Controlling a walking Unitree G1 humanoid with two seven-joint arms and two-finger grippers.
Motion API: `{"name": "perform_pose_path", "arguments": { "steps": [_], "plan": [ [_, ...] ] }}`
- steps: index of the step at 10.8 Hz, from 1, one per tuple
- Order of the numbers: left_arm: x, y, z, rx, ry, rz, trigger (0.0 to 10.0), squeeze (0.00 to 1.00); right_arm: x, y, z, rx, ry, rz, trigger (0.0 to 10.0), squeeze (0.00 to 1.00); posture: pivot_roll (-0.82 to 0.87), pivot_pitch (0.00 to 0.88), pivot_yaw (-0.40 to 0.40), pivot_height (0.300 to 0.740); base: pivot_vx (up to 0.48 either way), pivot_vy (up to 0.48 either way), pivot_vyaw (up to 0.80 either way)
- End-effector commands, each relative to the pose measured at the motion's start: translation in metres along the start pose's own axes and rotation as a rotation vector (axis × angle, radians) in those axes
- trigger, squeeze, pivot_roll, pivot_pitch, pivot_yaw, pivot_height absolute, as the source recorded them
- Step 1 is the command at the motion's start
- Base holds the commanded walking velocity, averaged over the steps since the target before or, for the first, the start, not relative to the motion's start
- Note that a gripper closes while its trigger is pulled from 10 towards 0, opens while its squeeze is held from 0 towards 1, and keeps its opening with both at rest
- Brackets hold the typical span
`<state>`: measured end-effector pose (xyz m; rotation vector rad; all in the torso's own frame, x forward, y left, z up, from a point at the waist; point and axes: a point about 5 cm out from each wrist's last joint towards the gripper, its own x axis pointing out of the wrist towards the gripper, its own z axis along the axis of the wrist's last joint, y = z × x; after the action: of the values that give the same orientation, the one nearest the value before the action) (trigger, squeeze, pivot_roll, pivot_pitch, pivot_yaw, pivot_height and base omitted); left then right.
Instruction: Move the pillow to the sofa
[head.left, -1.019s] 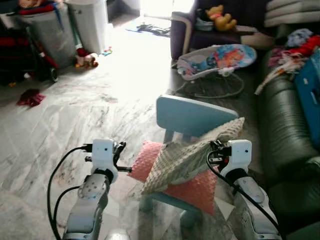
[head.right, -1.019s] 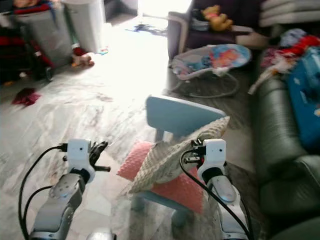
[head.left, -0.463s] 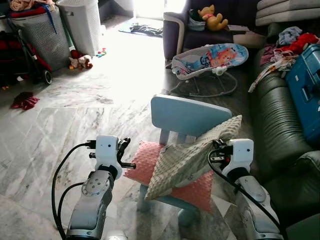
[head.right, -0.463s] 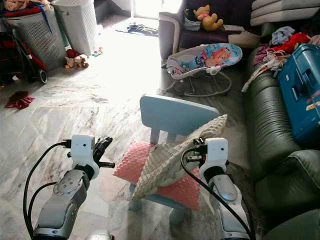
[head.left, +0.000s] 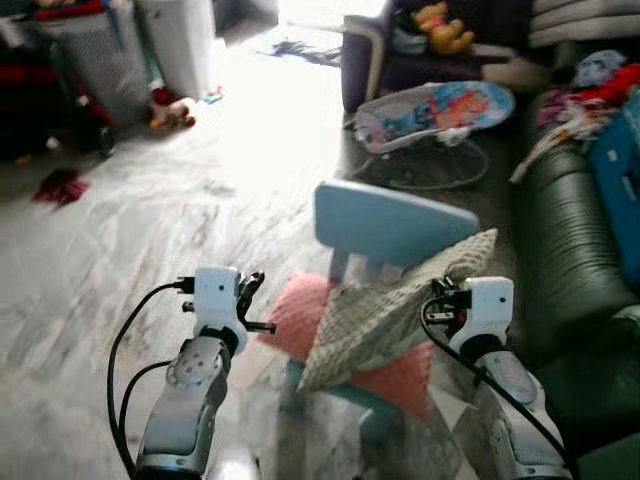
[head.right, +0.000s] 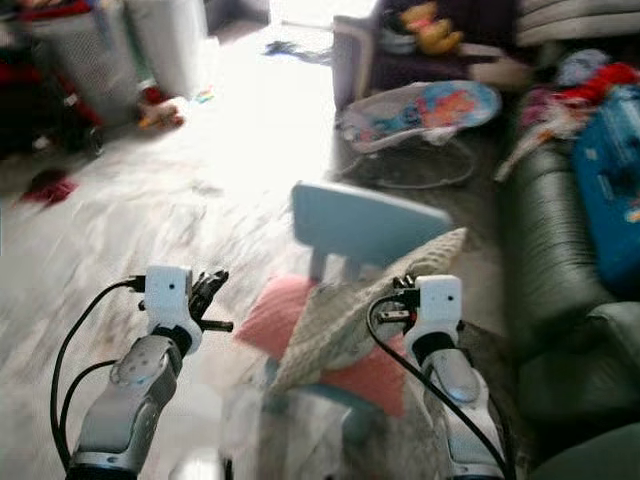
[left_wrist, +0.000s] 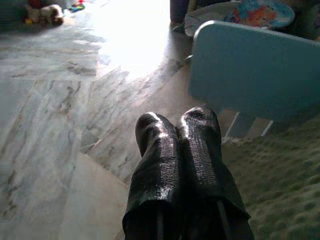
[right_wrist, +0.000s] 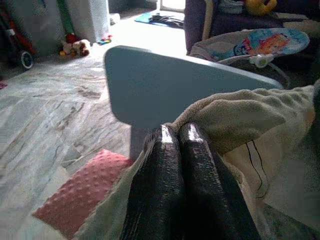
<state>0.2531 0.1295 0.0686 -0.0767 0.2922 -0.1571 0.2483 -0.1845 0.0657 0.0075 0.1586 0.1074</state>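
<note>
R gripper (head.left: 440, 305) pinches the beige pillow (head.left: 390, 315) by its edge; L gripper (head.left: 250, 300) is closed, empty. Thin grip could slip, or the pillow may snag the blue chair (head.left: 390, 225) en route to the sofa (head.left: 570, 250).

A small light-blue plastic chair (head.left: 385, 228) stands on the grey-veined marble floor (head.left: 120, 240). On its seat lies a pink dimpled cushion (head.left: 305, 310), and over that leans a beige textured pillow (head.left: 390, 315), its upper corner against the chair's backrest. Farther off on the floor rest a colourful baby bouncer (head.left: 435, 110) and a crumpled red cloth (head.left: 60, 187).
</note>
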Motion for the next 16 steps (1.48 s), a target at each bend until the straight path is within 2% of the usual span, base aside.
{"name": "perform_pose_path", "arguments": {
  "steps": [1,8,10,13,16],
  "plan": [
    [-0.0008,-0.0004,-0.0036,-0.005,0.017,-0.006,10.0,0.00,0.0008,-0.0016,0.0102,-0.005,-0.043,-0.003,10.0,0.00,-0.02,0.000,-0.025,0.740,-0.356,0.000,0.00],
    [-0.0006,-0.0003,-0.0044,-0.015,0.030,-0.005,10.0,0.00,0.0006,-0.0020,0.0100,-0.009,-0.038,-0.009,10.0,0.00,-0.02,0.000,-0.026,0.740,-0.329,0.000,0.00],
    [0.0014,-0.0012,-0.0021,-0.026,0.015,-0.009,10.0,0.00,0.0014,-0.0035,0.0101,-0.013,-0.035,-0.013,10.0,0.00,-0.02,0.000,-0.031,0.740,0.000,0.000,0.00],
    [0.0051,0.0013,0.0037,-0.038,0.003,0.001,10.0,0.00,0.0059,-0.0043,0.0133,-0.022,-0.035,-0.014,10.0,0.00,-0.02,0.000,-0.029,0.740,0.000,0.000,-0.65],
    [0.0031,-0.0009,0.0007,-0.047,0.018,-0.006,10.0,0.00,0.0069,-0.0028,0.0140,-0.024,-0.036,-0.012,10.0,0.00,-0.02,0.000,-0.023,0.740,0.000,0.336,-0.80]
  ]
}}
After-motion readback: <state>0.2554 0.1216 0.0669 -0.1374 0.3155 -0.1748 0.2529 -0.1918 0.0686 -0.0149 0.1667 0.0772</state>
